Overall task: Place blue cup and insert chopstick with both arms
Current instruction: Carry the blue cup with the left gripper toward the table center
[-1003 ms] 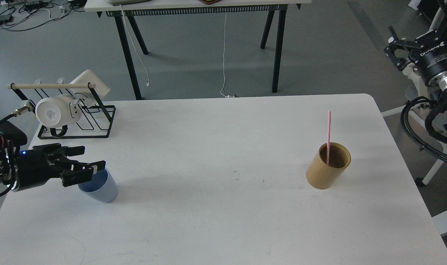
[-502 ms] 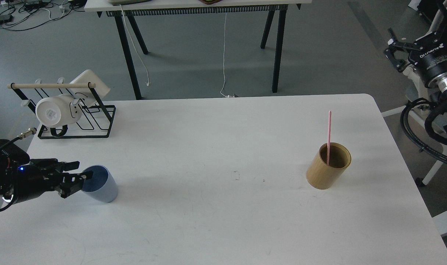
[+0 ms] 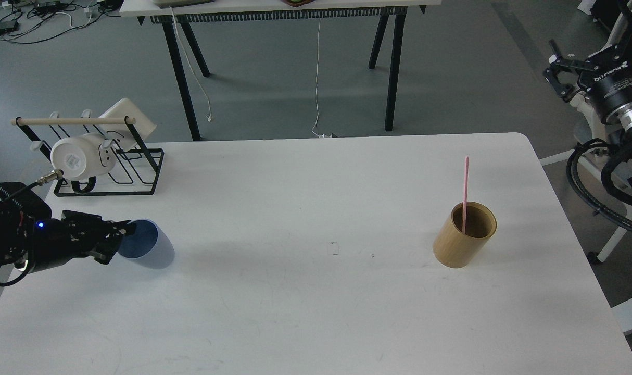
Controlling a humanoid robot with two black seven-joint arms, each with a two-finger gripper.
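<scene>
My left end effector (image 3: 119, 240) grips the blue cup (image 3: 148, 244) by its rim.
The cup tilts at the bench's (image 3: 316, 312) left side; the chopstick (image 3: 465, 194) stands in the tan holder (image 3: 464, 235); my right end effector (image 3: 559, 78) spreads wide.

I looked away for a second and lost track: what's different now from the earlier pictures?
The left gripper drew back toward the table's left edge, and came down with its fingers at the blue cup, which now sits higher and tips its mouth more toward the camera. The chopstick in the tan holder, the mug rack and the right gripper kept their places.
</scene>
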